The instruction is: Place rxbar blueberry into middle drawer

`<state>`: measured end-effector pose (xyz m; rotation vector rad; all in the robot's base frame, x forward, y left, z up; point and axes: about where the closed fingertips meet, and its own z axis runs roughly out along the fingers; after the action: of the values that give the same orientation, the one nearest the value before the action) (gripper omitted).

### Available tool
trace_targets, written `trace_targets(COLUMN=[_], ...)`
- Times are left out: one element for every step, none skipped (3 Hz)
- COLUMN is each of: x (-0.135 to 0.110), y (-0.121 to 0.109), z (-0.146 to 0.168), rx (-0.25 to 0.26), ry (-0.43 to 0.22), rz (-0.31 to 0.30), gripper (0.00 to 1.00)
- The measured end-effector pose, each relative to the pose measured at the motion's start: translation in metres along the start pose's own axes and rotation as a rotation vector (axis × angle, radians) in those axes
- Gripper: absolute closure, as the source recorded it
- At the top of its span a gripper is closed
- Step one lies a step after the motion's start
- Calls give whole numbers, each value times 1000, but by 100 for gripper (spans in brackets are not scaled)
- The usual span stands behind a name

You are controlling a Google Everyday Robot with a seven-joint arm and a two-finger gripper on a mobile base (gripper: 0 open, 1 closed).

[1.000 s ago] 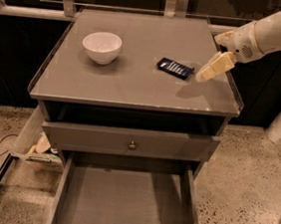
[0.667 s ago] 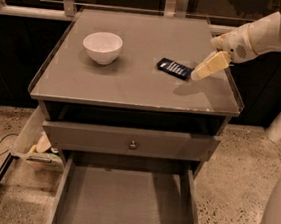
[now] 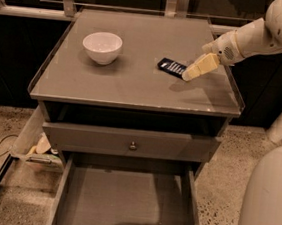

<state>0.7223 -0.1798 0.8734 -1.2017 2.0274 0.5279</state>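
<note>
— What sat nearest you?

— The drawer (image 3: 121,203), standing open low in front of me. Its flat gray floor showed between thin side walls. To its right bulged a rounded white shell (image 3: 270,198) of the robot.

— And above it?

— A shut gray front (image 3: 93,138) with a small round knob (image 3: 133,145) in the middle. Over that was a dark gap under the top of the table (image 3: 133,86).

— Where was the bar?

— The bar (image 3: 172,66) lay flat on the table, right of centre, dark blue with white print. It was not in the drawer. The white bowl (image 3: 102,47) stood upright on the left side, well apart from it.

— Was the gripper on it?

— The gripper (image 3: 191,73) slanted down from the right. Its pale yellow tip was at the bar's right end, touching or just beside it; I couldn't say which. It was spread, not pressed together.

— And behind?

— The white arm (image 3: 254,36) ran up and away toward the top right corner, past the table's right edge.
</note>
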Motion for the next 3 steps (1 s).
trace_targets(x=[3,8,13], y=[-5,-9,-11], z=[13,24,34], rx=[19,50,69], ry=[35,79,109], rz=[-4,-20,-30], gripper=[0,0,0])
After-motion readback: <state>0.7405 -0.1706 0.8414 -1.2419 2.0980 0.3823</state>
